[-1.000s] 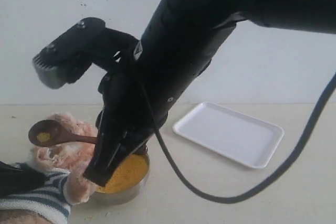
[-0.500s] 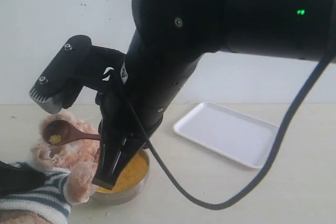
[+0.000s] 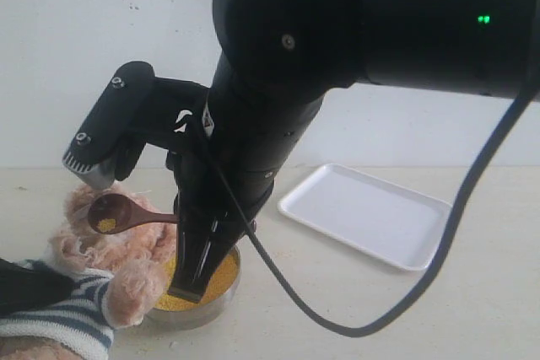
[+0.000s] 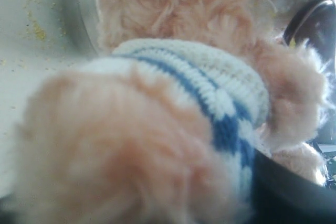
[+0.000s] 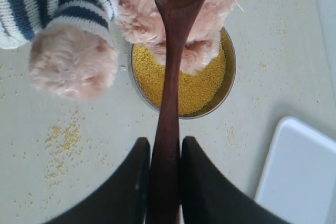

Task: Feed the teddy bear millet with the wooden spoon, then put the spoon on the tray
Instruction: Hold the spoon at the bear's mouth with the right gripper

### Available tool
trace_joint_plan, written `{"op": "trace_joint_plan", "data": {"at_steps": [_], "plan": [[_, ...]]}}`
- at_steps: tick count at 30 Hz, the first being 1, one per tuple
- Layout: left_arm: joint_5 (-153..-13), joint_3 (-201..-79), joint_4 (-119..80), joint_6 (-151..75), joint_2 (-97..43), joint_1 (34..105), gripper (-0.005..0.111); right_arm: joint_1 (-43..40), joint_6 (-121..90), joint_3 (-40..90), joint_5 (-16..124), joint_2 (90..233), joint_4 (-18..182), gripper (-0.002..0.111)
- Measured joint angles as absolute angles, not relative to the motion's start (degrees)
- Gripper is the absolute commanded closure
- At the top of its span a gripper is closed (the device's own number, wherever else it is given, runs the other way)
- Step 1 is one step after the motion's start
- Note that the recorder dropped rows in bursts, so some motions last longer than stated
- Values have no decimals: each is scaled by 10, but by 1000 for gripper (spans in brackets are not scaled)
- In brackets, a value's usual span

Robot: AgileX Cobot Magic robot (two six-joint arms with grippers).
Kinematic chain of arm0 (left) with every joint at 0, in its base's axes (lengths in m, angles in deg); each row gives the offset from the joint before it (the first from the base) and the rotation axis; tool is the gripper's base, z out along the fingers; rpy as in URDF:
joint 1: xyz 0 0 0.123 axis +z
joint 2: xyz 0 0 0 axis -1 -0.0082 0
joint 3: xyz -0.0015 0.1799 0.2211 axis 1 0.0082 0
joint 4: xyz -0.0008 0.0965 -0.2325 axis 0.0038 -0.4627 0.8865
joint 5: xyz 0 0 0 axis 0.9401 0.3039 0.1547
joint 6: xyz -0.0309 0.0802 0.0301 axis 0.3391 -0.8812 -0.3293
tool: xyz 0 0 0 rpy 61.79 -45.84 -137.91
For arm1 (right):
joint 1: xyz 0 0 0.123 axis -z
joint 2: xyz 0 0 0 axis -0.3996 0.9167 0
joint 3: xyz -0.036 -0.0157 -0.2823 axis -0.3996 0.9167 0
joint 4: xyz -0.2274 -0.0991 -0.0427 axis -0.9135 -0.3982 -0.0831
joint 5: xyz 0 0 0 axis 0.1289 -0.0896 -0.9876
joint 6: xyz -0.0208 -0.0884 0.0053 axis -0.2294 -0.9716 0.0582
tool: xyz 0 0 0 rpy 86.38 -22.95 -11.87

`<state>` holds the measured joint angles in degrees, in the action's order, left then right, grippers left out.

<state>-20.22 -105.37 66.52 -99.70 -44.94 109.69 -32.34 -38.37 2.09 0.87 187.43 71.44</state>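
Two arms: the left is at the teddy bear (image 3: 101, 255), the right carries the wooden spoon (image 3: 126, 215).
Left fingers (image 4: 294, 198): one dark finger lies against the bear's striped shirt; I cannot tell whether they are closed on it.
Bear: lies at the left of the tabletop (image 3: 489, 326), its head just beside the metal bowl (image 3: 202, 308).
Spoon: held roughly level, its scoop over the bear's face with a small dab of millet (image 3: 105, 225) in it.
Bowl: holds the main heap of yellow grains, under the spoon's handle.
Right fingers (image 5: 134, 182): clamped on the handle's end, one on each side.
Tray (image 3: 371, 212): well apart, to the right of the bowl.
Key relation: the spoon's long axis runs leftward from the right fingers to the bear. The tray lies the opposite way, on the right arm's own side, so that arm looks better placed to set the spoon down.
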Motion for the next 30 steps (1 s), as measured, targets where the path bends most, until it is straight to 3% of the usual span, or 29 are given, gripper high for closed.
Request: {"op": "trace_joint_plan", "data": {"at_steps": [21, 30], "plan": [[-202, -1054, 667, -1002, -449, 1097, 103, -326, -335, 21, 16, 1874, 662, 108], [-202, -1054, 667, -1008, -449, 1097, 103, -401, -315, 21, 16, 1875, 526, 108]]}}
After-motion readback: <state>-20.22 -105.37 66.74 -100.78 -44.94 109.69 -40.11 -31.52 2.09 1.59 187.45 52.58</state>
